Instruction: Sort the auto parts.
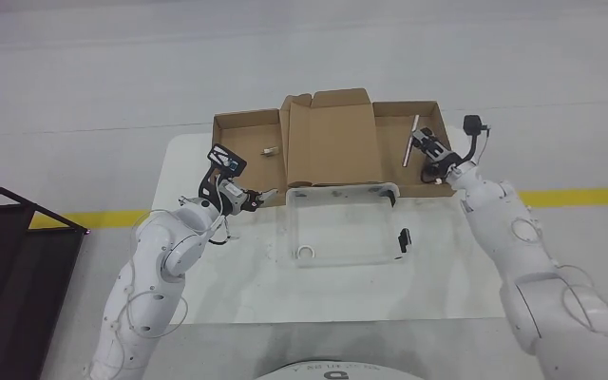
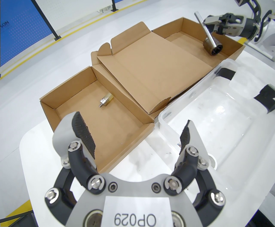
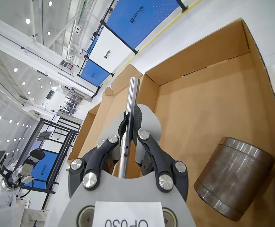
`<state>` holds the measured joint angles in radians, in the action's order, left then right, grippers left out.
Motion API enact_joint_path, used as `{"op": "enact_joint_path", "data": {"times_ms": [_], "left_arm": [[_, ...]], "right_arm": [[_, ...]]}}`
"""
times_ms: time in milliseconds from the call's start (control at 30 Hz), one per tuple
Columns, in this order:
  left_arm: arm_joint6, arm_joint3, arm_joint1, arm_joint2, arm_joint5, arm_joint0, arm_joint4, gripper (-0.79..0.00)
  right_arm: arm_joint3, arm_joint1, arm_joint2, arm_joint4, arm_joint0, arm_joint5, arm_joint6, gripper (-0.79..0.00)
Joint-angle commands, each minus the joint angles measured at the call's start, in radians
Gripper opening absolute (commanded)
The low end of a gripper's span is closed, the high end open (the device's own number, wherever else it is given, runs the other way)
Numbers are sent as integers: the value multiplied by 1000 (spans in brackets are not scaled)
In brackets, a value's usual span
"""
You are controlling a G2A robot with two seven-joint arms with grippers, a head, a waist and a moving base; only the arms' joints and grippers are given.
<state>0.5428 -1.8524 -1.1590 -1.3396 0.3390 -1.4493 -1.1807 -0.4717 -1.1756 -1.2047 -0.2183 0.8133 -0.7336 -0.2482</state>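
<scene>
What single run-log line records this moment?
right gripper: shut on steel rod | left gripper: open | metal cylinder: in right box | small fitting: in left box

At centre-left of the top view, the left box (image 1: 242, 161) gives me open floor around one small fitting (image 1: 270, 150). The big flap (image 1: 328, 133) lies between it and the right box (image 1: 391, 128), which is crowded by my right gripper (image 1: 419, 145) clamping a rod (image 1: 413, 126) beside a metal sleeve (image 3: 232, 178). The clear bin (image 1: 289, 228) stands open-topped below centre.

Factory hall: high lit ceiling (image 3: 43, 13), blue partition panels (image 3: 139, 23), yellow floor line (image 1: 570, 197).
</scene>
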Motion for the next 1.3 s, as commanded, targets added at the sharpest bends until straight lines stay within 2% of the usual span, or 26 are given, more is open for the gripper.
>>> {"op": "enact_joint_path", "data": {"times_ms": [0,200,333,567,733,767,800,833,900,1267], "left_arm": [[0,0,0,0,0,0,0,0],[0,0,0,0,0,0,0,0],[0,0,0,0,0,0,0,0],[0,0,0,0,0,0,0,0],[0,0,0,0,0,0,0,0],[0,0,0,0,0,0,0,0],[0,0,0,0,0,0,0,0],[0,0,0,0,0,0,0,0],[0,0,0,0,0,0,0,0],[-2,-8,0,6,8,0,-5,0]], "right_arm": [[0,-1,0,0,1,-3,1,-523],[-33,1,-10,4,19,-59,17,-508],[-119,13,-28,29,66,-264,-9,-471],[-540,61,-82,40,261,-279,-84,-471],[-781,101,-126,70,383,-279,-183,-456],[-814,109,-135,80,400,-279,-204,-425],[-847,116,-143,89,416,-279,-227,-302],[-877,124,-149,97,430,-279,-251,0],[-909,134,-158,117,447,-279,-282,0],[-909,134,-158,117,447,-279,-282,0]]}}
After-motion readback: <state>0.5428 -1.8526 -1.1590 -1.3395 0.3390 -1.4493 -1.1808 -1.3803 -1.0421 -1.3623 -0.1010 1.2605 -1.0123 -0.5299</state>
